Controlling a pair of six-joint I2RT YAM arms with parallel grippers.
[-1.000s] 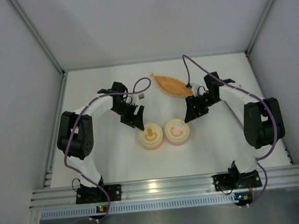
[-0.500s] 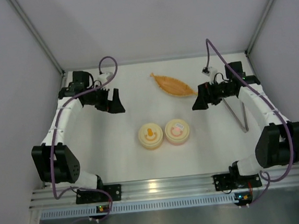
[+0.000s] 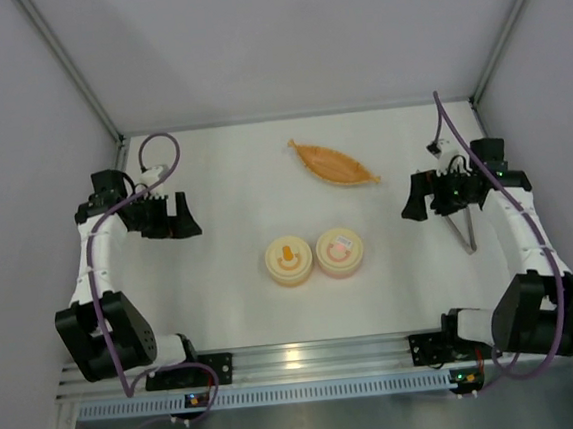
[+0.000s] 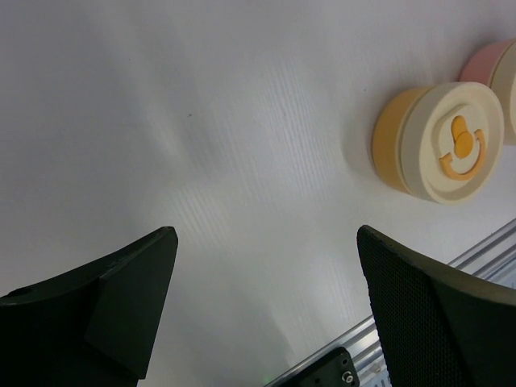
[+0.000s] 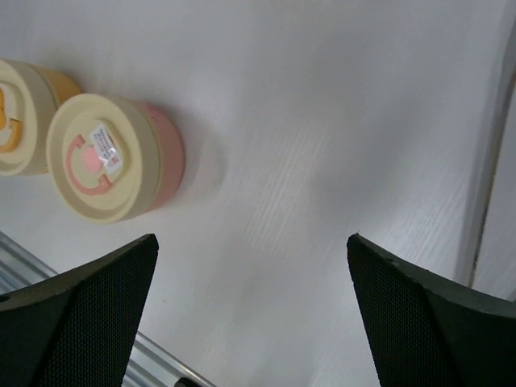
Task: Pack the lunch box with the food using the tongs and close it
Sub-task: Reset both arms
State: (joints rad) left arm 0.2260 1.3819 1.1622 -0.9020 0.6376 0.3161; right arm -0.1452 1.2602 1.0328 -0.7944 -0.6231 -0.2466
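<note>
Matt white table (image 3: 235, 309), smooth plastic orange container (image 4: 435, 145), grey metal tongs (image 3: 464, 234).

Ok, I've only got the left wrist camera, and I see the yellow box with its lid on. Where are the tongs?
Observer: The tongs lie on the table at the far right, partly under the right arm.
Operator: Is that arm holding them?
Observer: No, the right jaws are wide open with nothing between them.
Operator: And the pink box?
Observer: The pink box is lidded too, right beside the yellow box.
</note>
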